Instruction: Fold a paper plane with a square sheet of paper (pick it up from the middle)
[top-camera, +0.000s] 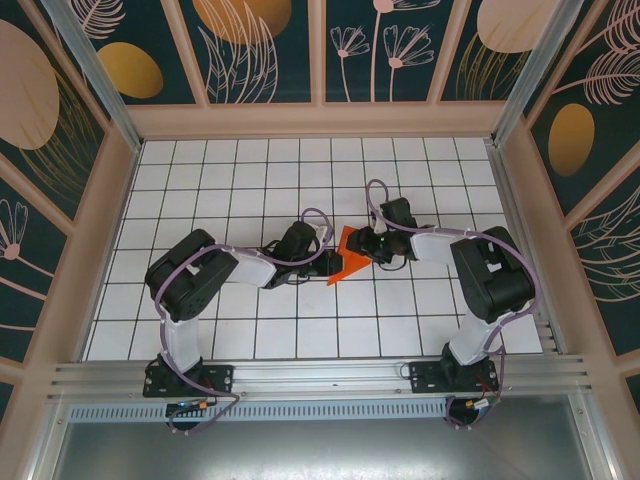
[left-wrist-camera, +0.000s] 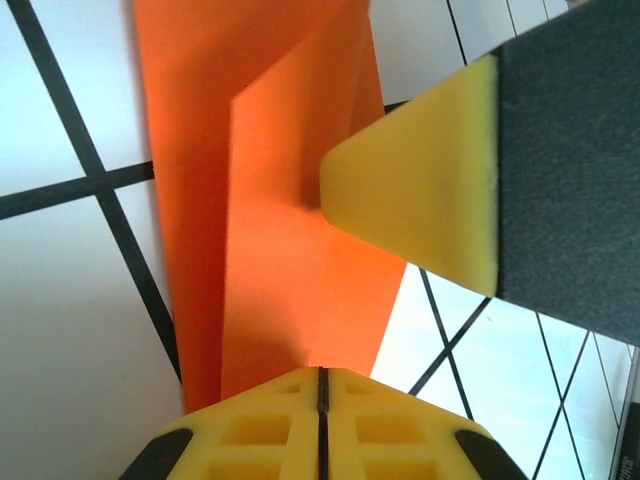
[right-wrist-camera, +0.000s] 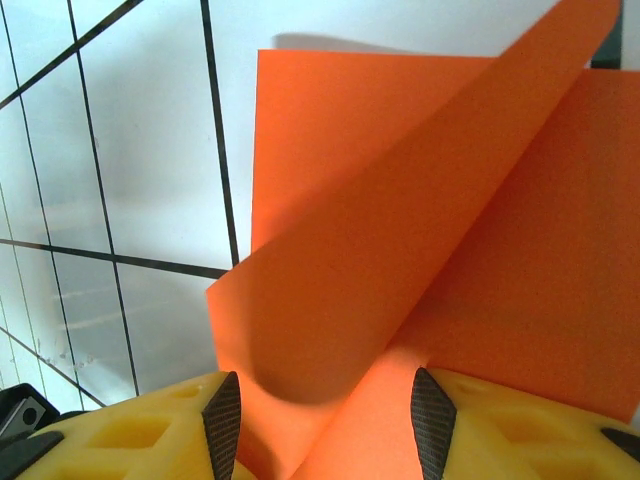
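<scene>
Clearly the left pincer (top-camera: 325, 265) is clenched on the thin, bright orange-red sheet of paper (top-camera: 348, 262). In the left wrist view, the two yellow foam pads (left-wrist-camera: 250, 430) of the left pincer (left-wrist-camera: 320, 385) meet along a thin dark seam, and the sheet (left-wrist-camera: 290, 270) rises straight out from between them. It is folded there, with a sharp crease running lengthwise and one layer lying over another.

The right pincer (top-camera: 365, 248) meets the paper from the opposite side. Its jaws stand well apart. In the right wrist view, the yellow pads (right-wrist-camera: 130, 440) with dark inner faces flank a wide gap at the right pincer (right-wrist-camera: 322, 385). The sheet (right-wrist-camera: 400, 220) passes through that gap, and one loose flap curls diagonally over a flatter layer behind it. The paper looks slack in the gap rather than squeezed. From the left wrist camera, one of the right arm's fingers (left-wrist-camera: 420, 190), yellow foam on a dark grey back, touches the folded paper with its blunt tip beside the crease.

From above, the sheet shows as a small orange triangle between the two pincers, near the middle of the white tiled tabletop (top-camera: 250, 180) with dark grid lines. Whether any edge of the paper rests on the tabletop (left-wrist-camera: 70, 300) I cannot tell.
</scene>
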